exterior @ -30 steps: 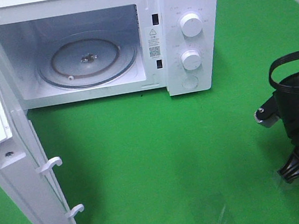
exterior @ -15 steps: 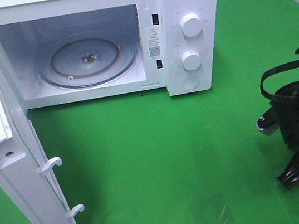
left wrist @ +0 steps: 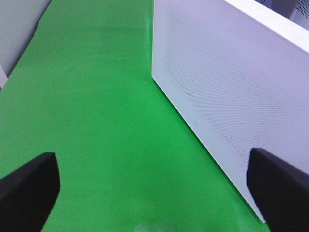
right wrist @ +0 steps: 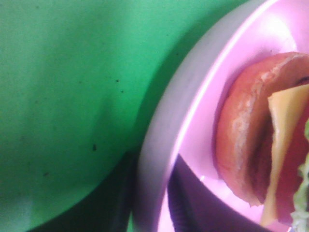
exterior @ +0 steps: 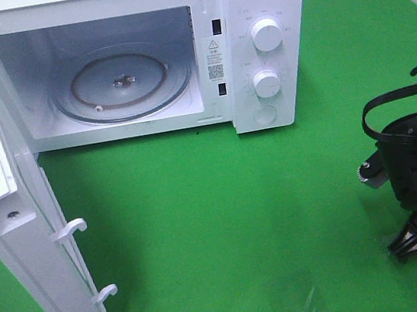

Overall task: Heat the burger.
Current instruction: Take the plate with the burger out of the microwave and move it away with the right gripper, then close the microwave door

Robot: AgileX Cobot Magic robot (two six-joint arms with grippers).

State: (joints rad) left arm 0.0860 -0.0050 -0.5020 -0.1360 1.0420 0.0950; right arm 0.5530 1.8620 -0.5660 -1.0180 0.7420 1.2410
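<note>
Clearly the right end effector [right wrist: 152,193] straddles the round pink plate's [right wrist: 164,130] rim beside the golden-bun burger [right wrist: 251,135], grip uncertain; clamp firmly, carry level; left end effector [left wrist: 154,186] gapes

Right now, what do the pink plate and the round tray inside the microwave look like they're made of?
The pink plate looks like smooth plastic: its rim is shiny with soft highlights, though glazed ceramic is possible. The round tray in the microwave looks like clear glass: you can see through it and it glints. The burger on the plate has a glossy bun.
</note>
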